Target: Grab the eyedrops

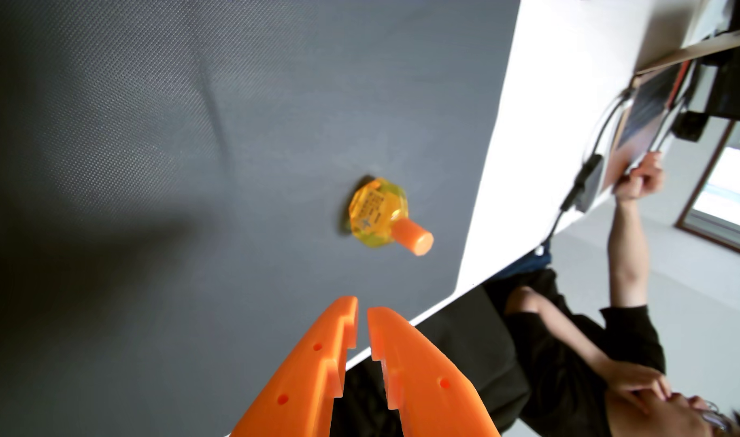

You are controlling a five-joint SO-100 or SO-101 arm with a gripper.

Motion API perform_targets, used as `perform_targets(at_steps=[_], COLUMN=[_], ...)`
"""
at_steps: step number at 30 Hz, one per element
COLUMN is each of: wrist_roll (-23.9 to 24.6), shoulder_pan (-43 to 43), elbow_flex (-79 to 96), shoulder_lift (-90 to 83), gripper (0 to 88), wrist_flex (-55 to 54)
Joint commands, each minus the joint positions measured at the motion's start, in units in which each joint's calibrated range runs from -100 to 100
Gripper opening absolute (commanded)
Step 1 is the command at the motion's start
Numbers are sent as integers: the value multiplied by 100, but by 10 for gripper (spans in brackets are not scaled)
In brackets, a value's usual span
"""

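The eyedrops [374, 216] are a small clear yellow bottle with an orange cap, standing on a dark grey mat [191, 147] in the wrist view, right of the middle. My orange gripper [362, 309] comes in from the bottom edge. Its two fingers stand nearly together, with only a thin gap between the tips and nothing held. The tips are well short of the bottle, which lies beyond them and slightly to the right.
The mat ends at a white table strip [549, 105] on the right. Beyond the table edge a person [591, 344] in black sits, one hand raised to a board with cables [637, 122].
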State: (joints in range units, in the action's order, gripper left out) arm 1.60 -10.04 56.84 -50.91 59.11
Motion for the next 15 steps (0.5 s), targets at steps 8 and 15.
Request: perform_targets(at_steps=[8,15], wrist_roll=[597,906], shoulder_pan=[39,181], elbow_flex=[-1699,-2492], shoulder_lift=[1936,2709], gripper=[101,107], wrist_flex=[-5,428])
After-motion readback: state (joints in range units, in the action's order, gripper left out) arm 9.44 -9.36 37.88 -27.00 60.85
